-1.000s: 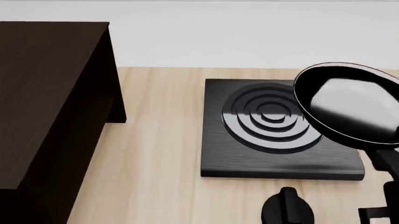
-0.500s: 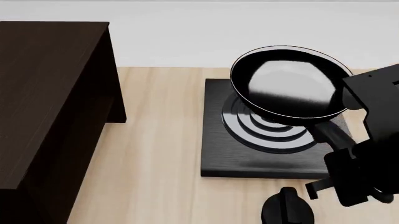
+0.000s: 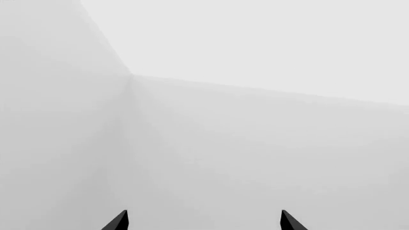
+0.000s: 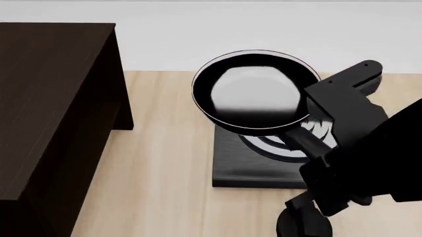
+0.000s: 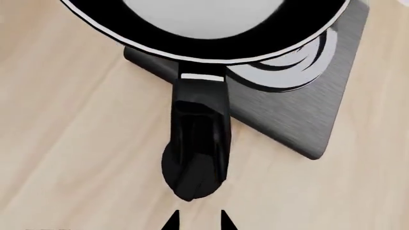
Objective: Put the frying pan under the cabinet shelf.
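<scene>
The frying pan [image 4: 254,96], glossy black with a thin silver rim, hangs in the air over the far left corner of the square stove plate [image 4: 247,173]. My right gripper [image 4: 315,150] is shut on its long handle [image 5: 195,143]. In the right wrist view the pan [image 5: 204,33] fills the far part, and the fingertips of the right gripper [image 5: 197,221] stand close together just behind the handle's end. The dark brown cabinet shelf [image 4: 53,113] stands at the left, apart from the pan. My left gripper [image 3: 203,221] is open and empty, facing a blank grey wall.
The light wooden table [image 4: 165,173] lies bare between the cabinet and the stove plate [image 5: 300,115]. A black rounded object [image 4: 300,226] sits at the near edge below my right arm. A pale wall runs behind the table.
My right arm has carried the pan to the left, from the stove plate's right side to over its far left corner, nearer the cabinet. The arm now covers much of the plate.
</scene>
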You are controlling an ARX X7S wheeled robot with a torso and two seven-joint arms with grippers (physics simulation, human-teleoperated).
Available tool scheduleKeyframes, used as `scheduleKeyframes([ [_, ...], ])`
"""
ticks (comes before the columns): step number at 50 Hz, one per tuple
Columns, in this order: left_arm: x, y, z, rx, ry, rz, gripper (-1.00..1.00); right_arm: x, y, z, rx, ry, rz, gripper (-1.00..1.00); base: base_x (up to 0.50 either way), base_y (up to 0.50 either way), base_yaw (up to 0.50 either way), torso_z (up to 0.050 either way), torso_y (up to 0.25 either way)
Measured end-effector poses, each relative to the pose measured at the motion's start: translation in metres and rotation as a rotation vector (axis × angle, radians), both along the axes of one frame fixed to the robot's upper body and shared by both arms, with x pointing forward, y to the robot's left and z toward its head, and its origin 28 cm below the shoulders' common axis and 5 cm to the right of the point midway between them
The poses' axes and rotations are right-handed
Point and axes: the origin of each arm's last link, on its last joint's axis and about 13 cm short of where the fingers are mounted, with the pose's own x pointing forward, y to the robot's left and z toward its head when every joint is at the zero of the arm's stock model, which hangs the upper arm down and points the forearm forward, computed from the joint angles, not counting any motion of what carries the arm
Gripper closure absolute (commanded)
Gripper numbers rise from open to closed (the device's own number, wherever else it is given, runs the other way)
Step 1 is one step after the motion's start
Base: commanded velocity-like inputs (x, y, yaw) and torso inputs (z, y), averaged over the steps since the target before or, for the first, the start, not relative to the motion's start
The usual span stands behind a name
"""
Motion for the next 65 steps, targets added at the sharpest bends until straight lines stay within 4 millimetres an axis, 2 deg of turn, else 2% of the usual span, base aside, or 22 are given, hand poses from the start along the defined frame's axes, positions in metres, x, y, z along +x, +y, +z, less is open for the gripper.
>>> scheduleKeyframes([
  [25, -0.003, 0.002, 0.001, 0.005, -0.001, 0.015, -1.00, 0.001, 0.026, -0.020, -0.019, 0.034, 0.143, 1.00, 0.00, 0.00, 0.00, 0.000, 0.001],
  [65, -0.001, 0.003, 0.001, 0.002, -0.001, 0.016, -1.00, -0.004, 0.047, -0.053, -0.052, 0.100, 0.278, 1.00, 0.00, 0.00, 0.00, 0.001, 0.001],
])
